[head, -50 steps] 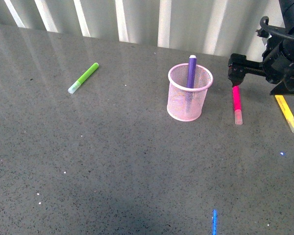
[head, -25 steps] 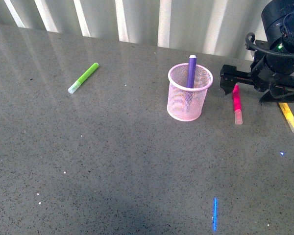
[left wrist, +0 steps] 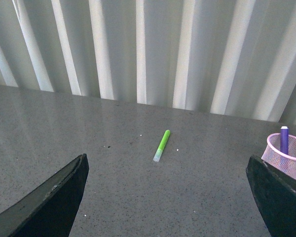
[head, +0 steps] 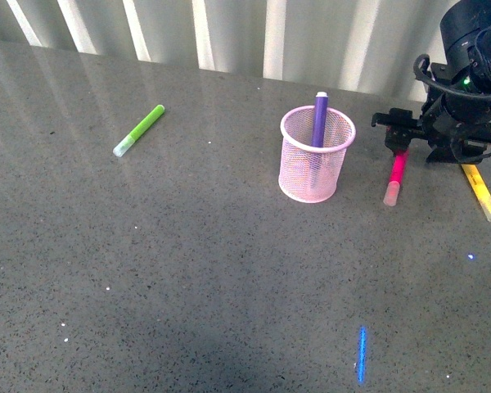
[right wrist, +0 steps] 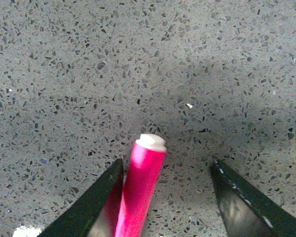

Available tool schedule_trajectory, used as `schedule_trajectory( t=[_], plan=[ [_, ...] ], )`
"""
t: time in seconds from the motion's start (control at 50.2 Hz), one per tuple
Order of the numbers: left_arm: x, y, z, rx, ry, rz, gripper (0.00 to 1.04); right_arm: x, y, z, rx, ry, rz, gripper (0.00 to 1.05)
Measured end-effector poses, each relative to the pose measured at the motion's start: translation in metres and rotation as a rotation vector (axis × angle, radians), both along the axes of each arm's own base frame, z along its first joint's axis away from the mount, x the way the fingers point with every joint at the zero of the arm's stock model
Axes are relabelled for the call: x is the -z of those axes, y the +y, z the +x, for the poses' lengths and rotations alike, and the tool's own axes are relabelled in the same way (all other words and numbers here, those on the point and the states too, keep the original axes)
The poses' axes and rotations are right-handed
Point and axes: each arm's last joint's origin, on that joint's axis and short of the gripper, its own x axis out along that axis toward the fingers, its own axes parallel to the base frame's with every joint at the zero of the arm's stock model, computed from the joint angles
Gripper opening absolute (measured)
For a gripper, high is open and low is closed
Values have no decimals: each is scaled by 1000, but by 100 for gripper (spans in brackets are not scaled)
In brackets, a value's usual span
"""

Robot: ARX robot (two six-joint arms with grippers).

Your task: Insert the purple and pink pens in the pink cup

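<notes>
Magenta-pink marker pen with translucent whitish cap lying slanted on the grey speckled worktop, near the right side of the light pink round wire-mesh cup, apart from it. Violet-purple marker pen standing inside that cup, top end above the rim. Right hand low over the pink pen's far end, spread around the barrel, one finger touching it, the other apart. Left hand spread wide, holding nothing. Lime-green marker far to the left, yellow marker at the right edge.

Soft, even light — faint sheen on the table, frames sharp.
</notes>
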Motion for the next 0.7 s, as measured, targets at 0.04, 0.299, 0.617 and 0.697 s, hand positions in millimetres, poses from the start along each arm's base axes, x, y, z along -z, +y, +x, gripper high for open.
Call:
schedule_trajectory(
  t=[0.04, 0.299, 0.617, 0.697],
  plan=[
    [0, 0, 0, 0, 0, 0, 98, 0, -1, 0, 2, -4, 0, 50],
    [0, 0, 0, 0, 0, 0, 98, 0, -3, 1, 0, -16, 14, 13],
    [0, 0, 0, 0, 0, 0, 98, -1, -7, -1, 14, -99, 33, 11],
    [0, 0, 0, 0, 0, 0, 98, -6, -8, -2, 16, -145, 58, 11]
  ],
)
